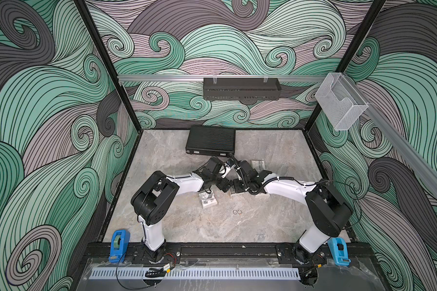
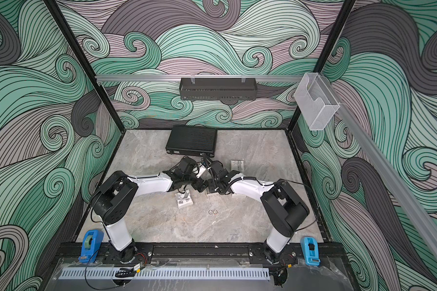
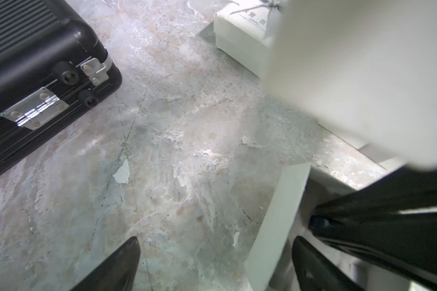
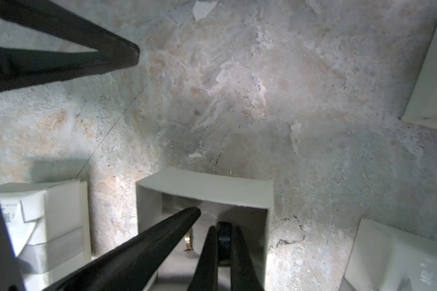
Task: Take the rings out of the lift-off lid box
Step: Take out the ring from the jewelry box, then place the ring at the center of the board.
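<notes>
**Black ring pinched, box mostly hidden**

My right gripper [image 4: 223,228] is squeezing a black ring [image 4: 223,238] between narrow jaws, down among the walls of the open box [image 4: 205,189]. My left gripper [image 3: 215,243] is standing wide, one finger inside that box and one outside its wall. A pale ring [image 4: 188,242] is peeking out behind the inner finger, mostly covered. In both top views my wrists are blocking the box. Two rings [image 1: 237,212] are lying side by side on the table [image 1: 212,234], toward its front edge. A black case [image 1: 210,139] is sitting at the back edge, and a ribboned white box [image 1: 208,200] is sitting under my left arm.
</notes>
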Tool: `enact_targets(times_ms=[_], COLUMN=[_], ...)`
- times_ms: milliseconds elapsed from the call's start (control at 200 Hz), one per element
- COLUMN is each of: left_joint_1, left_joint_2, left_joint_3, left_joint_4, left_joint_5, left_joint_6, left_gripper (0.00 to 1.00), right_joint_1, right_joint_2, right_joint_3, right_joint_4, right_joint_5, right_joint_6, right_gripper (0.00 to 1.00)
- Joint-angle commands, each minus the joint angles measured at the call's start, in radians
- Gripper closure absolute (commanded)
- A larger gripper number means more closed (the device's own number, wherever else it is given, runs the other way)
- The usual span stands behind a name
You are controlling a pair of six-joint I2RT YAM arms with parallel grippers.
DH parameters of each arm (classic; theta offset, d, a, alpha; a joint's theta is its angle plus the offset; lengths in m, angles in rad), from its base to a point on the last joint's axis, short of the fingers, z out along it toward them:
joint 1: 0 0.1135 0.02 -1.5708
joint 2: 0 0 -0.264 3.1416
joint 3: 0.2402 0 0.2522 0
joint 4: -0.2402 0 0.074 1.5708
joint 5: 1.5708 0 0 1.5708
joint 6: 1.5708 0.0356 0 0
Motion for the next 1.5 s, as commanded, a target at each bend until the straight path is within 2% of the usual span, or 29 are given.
enact_targets(times_ms=[0, 806, 1237, 1497], left_joint_1=[0.002, 0.002, 0.002, 0.002], left_joint_2=[0.043, 0.075, 0.031, 0.017], left_joint_3=[0.027, 0.069, 0.102, 0.109], left_joint_4=[-0.060, -0.102, -0.113, -0.120], left_joint_5=[-0.009, -0.007, -0.033, -0.051], left_joint_6=[-0.006, 0.003, 0.016, 0.024], left_gripper=[0.05, 0.06, 0.06, 0.06], right_joint_1=[0.011, 0.012, 0.011, 0.011], right_joint_2=[-0.046, -0.113, -0.382, -0.527], right_joint_3=[-0.008, -0.067, -0.241, -0.444], right_joint_4=[0.079, 0.145, 0.097, 0.111], right_joint_5=[0.000, 0.001, -0.133, -0.250], right_joint_6=[-0.013, -0.026, -0.032, 0.095], right_gripper=[1.00, 1.00, 1.00, 1.00])
